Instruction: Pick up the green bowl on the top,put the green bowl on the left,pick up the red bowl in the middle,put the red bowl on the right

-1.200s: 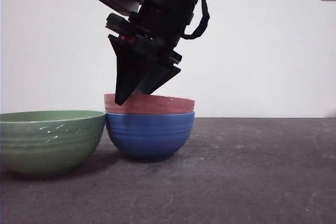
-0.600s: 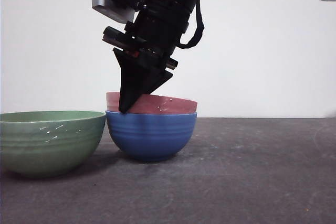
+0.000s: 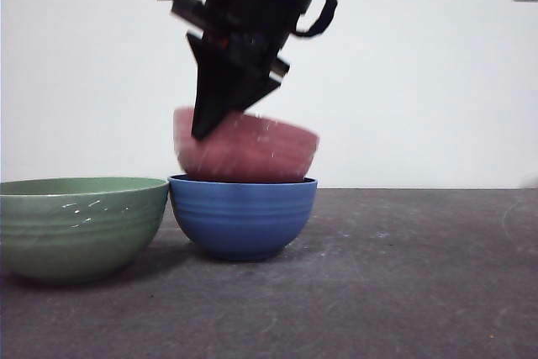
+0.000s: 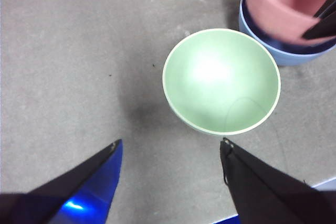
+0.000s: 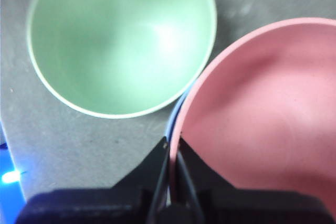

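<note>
**Red bowl coming out of the stack**

While the green bowl (image 3: 80, 224) sits upright on the table (image 3: 403, 275) just beside the blue bowl (image 3: 242, 214), step two is in hand: lifting the red one. Right gripper (image 5: 172, 153) has its jaws pinched on the red bowl (image 3: 245, 147) at the rim nearest the green bowl, one jaw inside, one outside. Red bowl hangs tilted and blurred, its base at about the blue bowl's rim level, prob. not quite clear of it. Left gripper (image 4: 170, 148) waits above the table near the green bowl, jaws spread, holding nothing.

Next move, as I judge it: raise till the base clears the blue rim, carry across to the bare table on the blue bowl's far side, set down level. One-sided rim grip, so it could swing or slip.
</note>
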